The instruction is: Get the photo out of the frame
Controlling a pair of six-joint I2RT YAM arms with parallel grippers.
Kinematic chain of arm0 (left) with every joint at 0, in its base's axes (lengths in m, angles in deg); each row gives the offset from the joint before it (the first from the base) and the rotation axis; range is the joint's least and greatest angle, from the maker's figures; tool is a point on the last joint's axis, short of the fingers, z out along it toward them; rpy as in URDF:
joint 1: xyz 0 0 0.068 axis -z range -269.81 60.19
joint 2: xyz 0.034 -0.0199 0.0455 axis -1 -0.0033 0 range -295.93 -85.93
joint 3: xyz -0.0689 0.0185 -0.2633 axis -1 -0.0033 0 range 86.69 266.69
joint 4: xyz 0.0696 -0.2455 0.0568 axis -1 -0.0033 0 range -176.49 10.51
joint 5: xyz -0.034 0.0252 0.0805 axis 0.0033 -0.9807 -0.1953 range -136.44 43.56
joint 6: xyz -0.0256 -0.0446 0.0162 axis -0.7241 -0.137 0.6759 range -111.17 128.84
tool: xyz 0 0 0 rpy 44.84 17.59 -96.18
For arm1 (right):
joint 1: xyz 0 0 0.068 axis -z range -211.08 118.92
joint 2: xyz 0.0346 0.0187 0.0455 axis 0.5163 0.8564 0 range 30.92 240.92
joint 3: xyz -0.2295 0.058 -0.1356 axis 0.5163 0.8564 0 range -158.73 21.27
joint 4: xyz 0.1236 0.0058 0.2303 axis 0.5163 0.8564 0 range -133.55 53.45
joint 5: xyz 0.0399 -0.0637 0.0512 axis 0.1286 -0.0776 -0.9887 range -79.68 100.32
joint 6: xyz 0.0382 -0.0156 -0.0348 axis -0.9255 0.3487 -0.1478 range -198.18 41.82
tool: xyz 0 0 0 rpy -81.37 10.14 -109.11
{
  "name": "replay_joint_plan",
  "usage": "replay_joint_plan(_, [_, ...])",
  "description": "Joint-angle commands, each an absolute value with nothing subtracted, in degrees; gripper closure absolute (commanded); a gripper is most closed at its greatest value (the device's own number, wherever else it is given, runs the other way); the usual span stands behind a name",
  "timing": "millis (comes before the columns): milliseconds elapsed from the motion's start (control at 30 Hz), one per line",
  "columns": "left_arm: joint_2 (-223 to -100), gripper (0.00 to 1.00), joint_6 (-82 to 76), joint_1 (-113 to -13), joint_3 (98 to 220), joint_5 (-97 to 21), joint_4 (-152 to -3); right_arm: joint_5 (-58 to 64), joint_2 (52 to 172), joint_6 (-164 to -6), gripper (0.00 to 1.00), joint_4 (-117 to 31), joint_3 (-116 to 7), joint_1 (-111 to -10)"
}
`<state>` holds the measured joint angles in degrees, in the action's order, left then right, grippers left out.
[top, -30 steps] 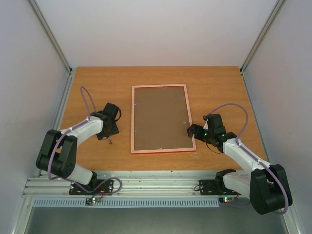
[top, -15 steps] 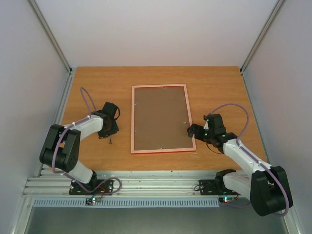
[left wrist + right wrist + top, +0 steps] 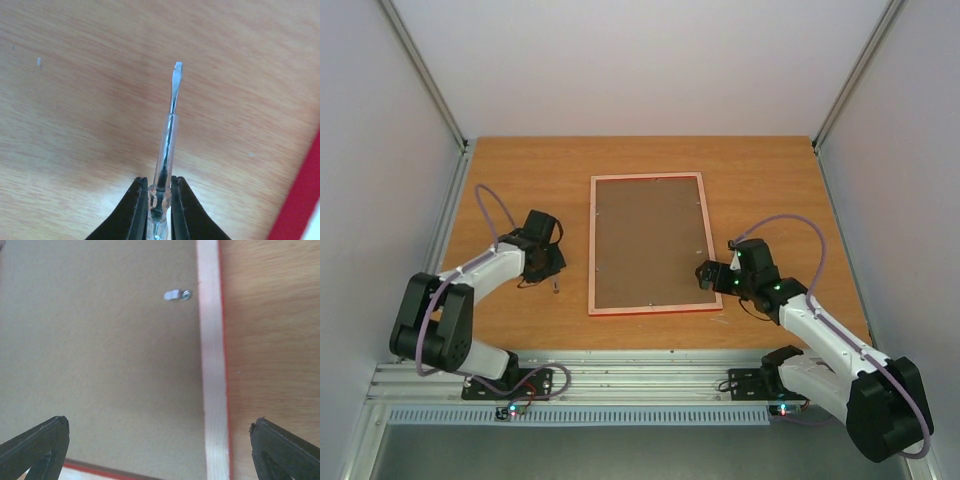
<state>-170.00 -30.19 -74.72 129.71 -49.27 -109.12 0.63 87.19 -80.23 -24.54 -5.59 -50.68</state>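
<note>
The frame (image 3: 648, 245) lies flat in the middle of the top view, long sides running up the picture, with its back turned upward, so that the brown backing board (image 3: 95, 360) fills it and only a thin red edge shows along the bottom. The photo cannot be seen from this side. In the right wrist view a pale wooden rail (image 3: 212, 365) of the frame runs from top to bottom, and a small metal tab (image 3: 177, 295) sits on the board just beside that rail, near the top. The right gripper (image 3: 159, 425) hangs over the frame's lower right corner, its jaws spread wide and holding nothing, one finger over the board and the other over the bare table (image 3: 520, 180). To the left of the frame, near its lower left part but apart from it, the left gripper (image 3: 159, 195) is clamped on the clear handle of a flat-bladed screwdriver (image 3: 167, 135). Its blade points away from the fingers over the wood. The frame's red edge shows at the lower right of the left wrist view.
</note>
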Motion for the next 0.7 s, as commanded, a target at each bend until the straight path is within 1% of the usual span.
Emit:
replay_joint_plan(0, [-165.8,1.00,-31.8,-74.8,128.3,-45.1,-103.9,4.8,86.2,-79.1,0.02,-23.1,-8.5,-56.0])
replay_joint_plan(233, [-160.0,1.00,-37.3,-74.8,126.4,-36.8,-96.6,8.0,88.8,-79.6,0.02,-27.6,-11.9,-67.7])
replay_joint_plan(367, [-155.4,1.00,-42.6,-74.4,123.1,-32.6,-91.5,9.9,92.7,-79.9,0.01,-34.3,-13.8,-74.3])
replay_joint_plan(500, [-151.1,1.00,-47.6,-73.1,121.1,-30.9,-88.7,12.9,98.2,-80.1,0.02,-41.3,-15.8,-80.3])
replay_joint_plan(667, [-147.7,1.00,-53.8,-70.6,118.1,-29.0,-83.1,14.4,104.2,-80.4,0.04,-50.4,-17.7,-85.3])
